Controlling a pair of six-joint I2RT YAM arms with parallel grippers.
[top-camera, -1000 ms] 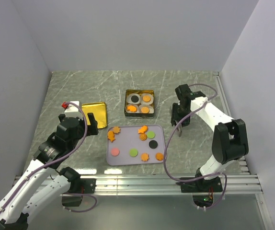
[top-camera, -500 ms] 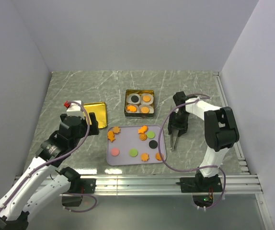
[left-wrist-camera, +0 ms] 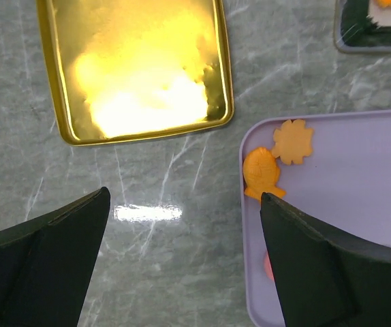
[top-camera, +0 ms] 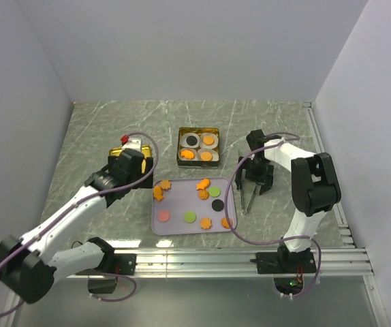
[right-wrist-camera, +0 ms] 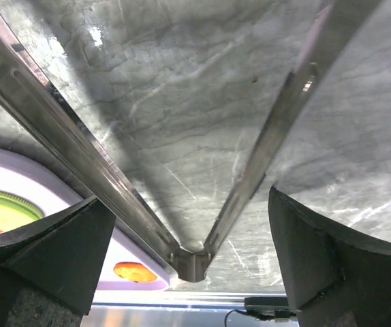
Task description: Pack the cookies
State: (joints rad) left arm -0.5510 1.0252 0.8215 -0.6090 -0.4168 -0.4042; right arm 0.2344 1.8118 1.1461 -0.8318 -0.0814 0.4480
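Steel V-shaped tongs [top-camera: 244, 189] now lie on the grey marbled surface [top-camera: 114, 122] just right of the lavender tray [top-camera: 178, 201]. A second ago they hung from the right fingers [right-wrist-camera: 45, 266], which now stand apart astride them, gripping nothing. The left fingers [left-wrist-camera: 39, 259], apart and empty, have swung in beside the gold lid [left-wrist-camera: 141, 68]. That looks like a release of the tool, with the lid next. Most flat cookies [top-camera: 206, 223] sit on the tray; four fill the square tin [top-camera: 199, 129]. The tongs' long axis runs near to far, hinge nearest the bases. The orange fish-like cookie [left-wrist-camera: 260, 174] lies along the tray's left rim, narrow end toward the left arm.
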